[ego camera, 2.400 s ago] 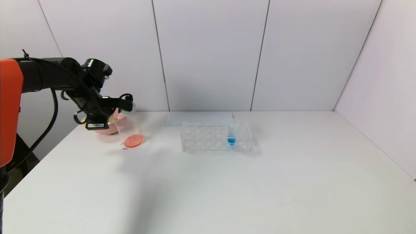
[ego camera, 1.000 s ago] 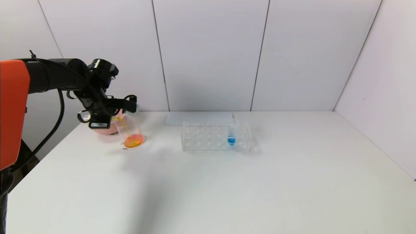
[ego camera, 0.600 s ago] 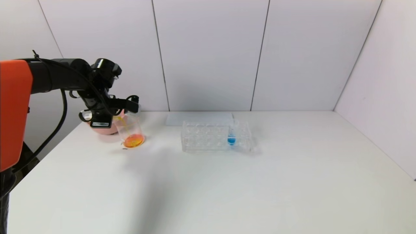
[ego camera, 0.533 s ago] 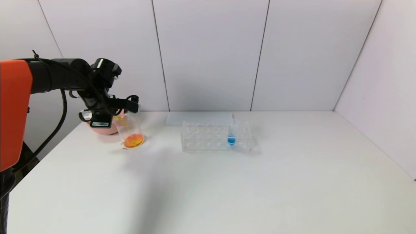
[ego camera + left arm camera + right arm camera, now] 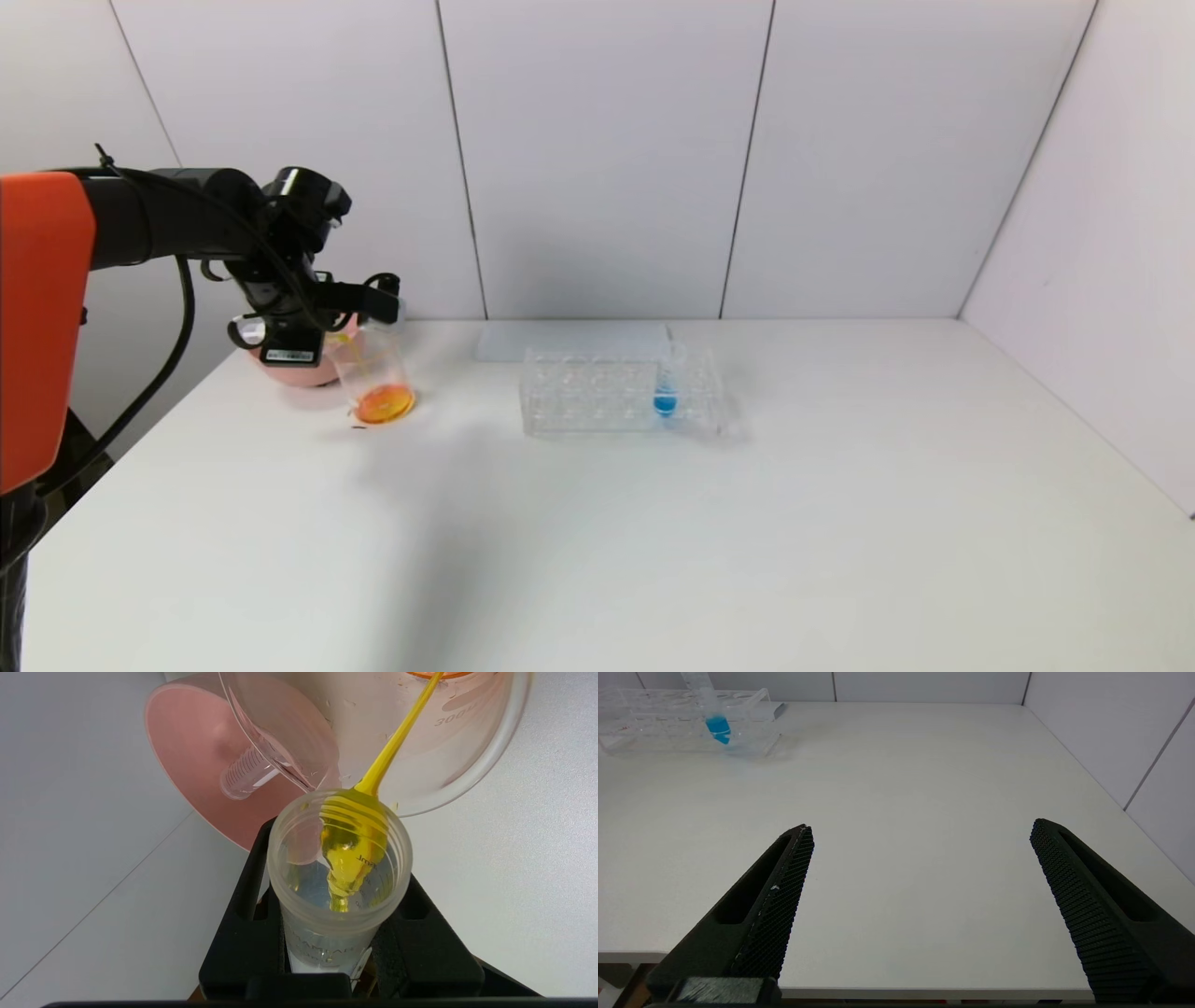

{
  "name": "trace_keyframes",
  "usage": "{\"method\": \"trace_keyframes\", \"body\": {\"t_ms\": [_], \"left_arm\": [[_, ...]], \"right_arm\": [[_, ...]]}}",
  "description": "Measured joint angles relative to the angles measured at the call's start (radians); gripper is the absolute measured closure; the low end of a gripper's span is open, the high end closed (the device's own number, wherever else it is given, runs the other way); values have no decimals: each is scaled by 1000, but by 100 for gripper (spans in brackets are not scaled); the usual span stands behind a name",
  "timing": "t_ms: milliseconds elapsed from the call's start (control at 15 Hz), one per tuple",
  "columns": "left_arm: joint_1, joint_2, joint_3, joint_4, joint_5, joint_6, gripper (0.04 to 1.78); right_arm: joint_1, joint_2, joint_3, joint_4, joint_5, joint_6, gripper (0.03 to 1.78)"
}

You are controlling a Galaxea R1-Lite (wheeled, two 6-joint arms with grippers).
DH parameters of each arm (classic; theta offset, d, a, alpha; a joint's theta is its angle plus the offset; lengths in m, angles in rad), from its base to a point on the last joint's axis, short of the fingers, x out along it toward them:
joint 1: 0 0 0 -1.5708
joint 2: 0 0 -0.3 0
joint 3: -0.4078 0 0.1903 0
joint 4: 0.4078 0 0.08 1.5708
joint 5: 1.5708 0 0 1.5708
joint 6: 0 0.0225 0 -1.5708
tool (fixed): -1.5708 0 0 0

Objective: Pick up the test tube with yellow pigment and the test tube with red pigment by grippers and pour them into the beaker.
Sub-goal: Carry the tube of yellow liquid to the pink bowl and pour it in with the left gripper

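Note:
My left gripper hangs over the clear beaker at the table's far left. In the left wrist view the gripper is shut on the test tube with yellow pigment, which is tipped mouth-down. A thin yellow stream runs from it into the beaker. Orange liquid covers the beaker's bottom. No tube with red liquid shows. An empty clear tube lies in the pink bowl. My right gripper is open and empty over the table's near edge.
The pink bowl stands right behind the beaker. A clear tube rack in the far middle holds a blue-liquid tube. A pale flat sheet lies behind the rack. White walls close off the back and right.
The left gripper has stayed nearly in place while tipping the tube. Yellow liquid streams out, and the beaker's liquid has turned from pink-red to orange.

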Motion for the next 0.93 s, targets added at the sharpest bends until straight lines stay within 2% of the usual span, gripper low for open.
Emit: {"method": "trace_keyframes", "body": {"t_ms": [933], "left_arm": [[-6, 2, 0, -5, 33, 15, 130]], "right_arm": [[0, 0, 0, 0, 1, 0, 11]]}}
